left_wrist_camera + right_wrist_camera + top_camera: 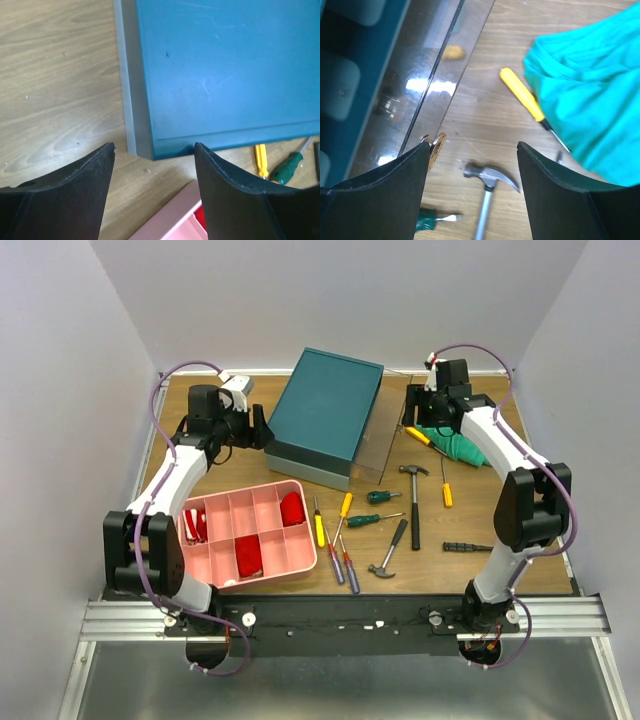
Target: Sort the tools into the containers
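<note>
While the right gripper (473,147) hangs empty, jaws apart, beside the pulled-out clear plastic drawer (432,82) of the dark teal rectangular box (325,410), the slim yellow-handled screwdriver (520,93) lies just beside a crumpled green cloth (590,100): better to grip mid-handle (clear of the fabric). The left gripper (154,147), also parted, hovers at the box's corner.

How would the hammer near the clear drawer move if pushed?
The hammer probably won't roll: its steel head sticks out sideways, so it should slide or pivot. Gripped by the slim handle, it likely droops head-first.
</note>
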Robot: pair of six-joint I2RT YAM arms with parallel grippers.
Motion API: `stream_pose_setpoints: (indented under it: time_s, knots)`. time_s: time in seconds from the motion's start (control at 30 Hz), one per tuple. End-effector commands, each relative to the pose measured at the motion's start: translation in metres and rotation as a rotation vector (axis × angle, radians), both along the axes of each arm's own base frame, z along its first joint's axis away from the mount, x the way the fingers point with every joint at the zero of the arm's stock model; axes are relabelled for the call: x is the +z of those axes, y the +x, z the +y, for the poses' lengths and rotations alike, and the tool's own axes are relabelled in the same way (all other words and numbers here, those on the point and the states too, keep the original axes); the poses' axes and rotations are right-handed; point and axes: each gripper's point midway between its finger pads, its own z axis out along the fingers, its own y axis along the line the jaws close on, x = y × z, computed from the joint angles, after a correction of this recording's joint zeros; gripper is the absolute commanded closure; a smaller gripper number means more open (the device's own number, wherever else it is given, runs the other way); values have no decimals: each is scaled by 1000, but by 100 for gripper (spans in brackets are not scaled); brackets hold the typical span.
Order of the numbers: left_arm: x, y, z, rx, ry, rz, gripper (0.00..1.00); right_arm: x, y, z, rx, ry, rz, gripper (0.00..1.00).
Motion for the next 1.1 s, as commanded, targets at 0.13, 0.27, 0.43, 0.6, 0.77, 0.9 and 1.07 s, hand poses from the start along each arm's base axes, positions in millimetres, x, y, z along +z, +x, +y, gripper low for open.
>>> stream_pose_setpoints:
  time_s: [0.13,0.27,0.43,0.6,0.77,0.9,1.07]
  knots:
    - [9,34,8,50,24,-57,26,-7,-48,-49,-6,-148,103,18]
    - [20,33,9,63,13,-64,26,19,-52,-44,101,-151,40,18]
    - [35,28,10,66,7,-91,26,17,-79,-53,100,-165,57,18]
    - [39,25,11,94,-13,-88,26,-16,-107,-74,62,-241,152,18]
    - [36,17,12,96,-8,-75,26,-64,-140,-85,98,-247,313,23]
    - [31,15,16,106,17,-58,26,-87,-140,-89,82,-257,364,24]
    - [27,10,21,119,42,-60,26,-103,-121,-89,87,-263,385,27]
